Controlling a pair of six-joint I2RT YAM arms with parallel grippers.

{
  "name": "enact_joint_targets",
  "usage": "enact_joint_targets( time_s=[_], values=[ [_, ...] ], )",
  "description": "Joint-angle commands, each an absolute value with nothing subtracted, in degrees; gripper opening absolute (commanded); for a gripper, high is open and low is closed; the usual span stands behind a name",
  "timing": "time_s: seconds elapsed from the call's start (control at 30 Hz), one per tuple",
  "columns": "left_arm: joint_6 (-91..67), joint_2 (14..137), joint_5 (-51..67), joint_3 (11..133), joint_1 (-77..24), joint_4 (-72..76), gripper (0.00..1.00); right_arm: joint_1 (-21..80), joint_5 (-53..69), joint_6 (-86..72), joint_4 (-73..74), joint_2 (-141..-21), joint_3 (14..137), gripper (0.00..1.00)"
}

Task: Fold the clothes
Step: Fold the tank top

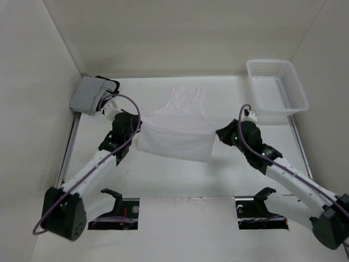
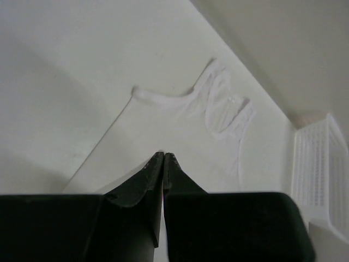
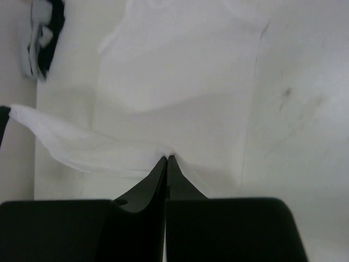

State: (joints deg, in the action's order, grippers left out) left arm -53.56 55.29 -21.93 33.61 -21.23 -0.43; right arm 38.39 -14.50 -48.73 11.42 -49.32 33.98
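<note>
Top view: white garment (image 1: 177,128) mid-table (image 1: 180,174), straps at the far end, near hem lifted and stretched between my left pincer (image 1: 136,128) and right pincer (image 1: 218,134), both clenched on a hem corner. Grey-and-black bundle (image 1: 90,95) far left, mesh basket (image 1: 275,84) far right. Left wrist: left pincer (image 2: 163,155) pinched shut on fabric, white garment (image 2: 218,109) straps ahead, mesh basket (image 2: 322,174) at right. Right wrist: right pincer (image 3: 167,158) clamped on the hem, white garment (image 3: 180,98) spread beyond, grey-and-black bundle (image 3: 43,33) top left.
</note>
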Motion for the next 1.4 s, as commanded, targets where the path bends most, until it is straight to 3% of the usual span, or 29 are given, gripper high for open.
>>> enact_joint_targets(
  time_s=[0.0,0.3,0.4,0.47,0.57,0.7,0.73,0.77,0.87,0.97,1.07,1.2,1.37],
  values=[
    [-51.9,68.6,-24.0,42.5,-18.5,20.3,0.0,26.4,-3.3,-40.1,-5.0,-60.0,40.9,0.0],
    [-50.6,110.7,-18.4,81.3,-14.4,20.6,0.04,10.9,8.3,-42.1,-14.8,-98.7,68.1,0.0],
    [-49.9,120.4,-15.3,91.9,-13.1,16.0,0.24,10.0,7.8,-42.9,-13.2,-109.1,77.2,0.08],
    [-50.2,122.6,-12.1,94.0,-12.0,15.1,0.4,9.6,7.0,-43.9,-12.8,-112.3,80.2,0.26],
    [-49.0,116.7,-10.5,85.8,-11.6,19.8,0.43,10.0,5.4,-43.4,-14.0,-110.3,78.6,0.45],
    [-50.2,101.1,-13.4,61.7,-12.3,28.5,0.38,13.8,3.4,-42.4,-15.7,-102.3,68.2,0.49],
    [-50.9,97.9,-14.7,56.0,-12.9,29.8,0.37,14.7,2.6,-42.3,-16.7,-100.5,65.3,0.47],
    [-51.9,95.4,-15.4,51.0,-13.2,30.5,0.35,15.9,1.5,-42.3,-18.1,-98.1,61.0,0.39],
    [-54.1,91.2,-13.7,39.9,-13.4,31.1,0.34,19.4,0.5,-44.1,-22.8,-92.3,49.0,0.05],
    [-55.9,90.5,-8.6,33.9,-12.7,32.3,0.38,22.0,0.6,-45.4,-25.1,-88.2,40.5,0.02],
    [-56.7,92.5,-5.2,31.1,-12.3,37.0,0.44,23.9,0.3,-45.6,-25.8,-85.2,35.8,0.11],
    [-58.7,95.5,-2.9,31.5,-12.0,38.5,0.43,24.3,-1.1,-46.4,-25.8,-82.0,30.6,0.31],
    [-59.3,97.6,-3.9,32.6,-11.8,38.1,0.28,23.7,-1.3,-48.5,-26.5,-82.3,27.0,0.4]
  ],
)
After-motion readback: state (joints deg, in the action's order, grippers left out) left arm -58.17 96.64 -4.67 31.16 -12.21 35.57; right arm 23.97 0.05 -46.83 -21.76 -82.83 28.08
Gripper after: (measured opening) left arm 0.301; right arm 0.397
